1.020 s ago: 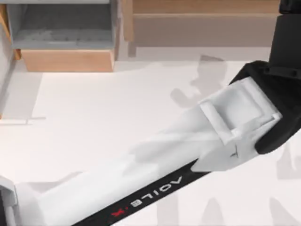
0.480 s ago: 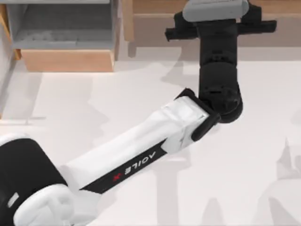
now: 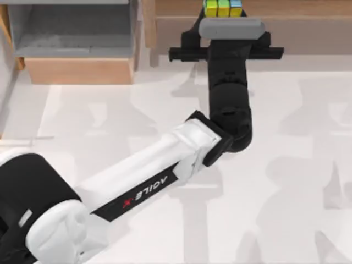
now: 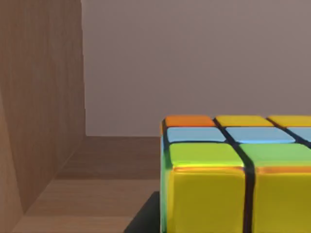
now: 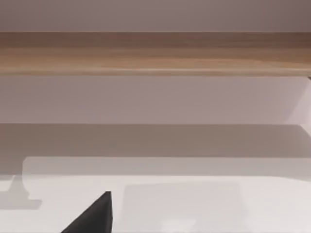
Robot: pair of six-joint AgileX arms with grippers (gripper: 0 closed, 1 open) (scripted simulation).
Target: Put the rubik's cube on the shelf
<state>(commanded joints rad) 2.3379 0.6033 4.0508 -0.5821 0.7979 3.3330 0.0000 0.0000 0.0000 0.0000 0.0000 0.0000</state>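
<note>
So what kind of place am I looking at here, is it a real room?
Most likely a rendered simulation of a tabletop workspace, not a lived-in room. A plain white table carries only a wooden shelf and a grey box compartment, and the left arm reaches over with a rubik's cube at the shelf.

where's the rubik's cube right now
In the top view the rubik's cube is at the far edge, held in the left gripper at the shelf's front, right of the grey compartment and just beyond the left arm's wrist. The left wrist view shows it close to the shelf's wooden side wall.
</note>
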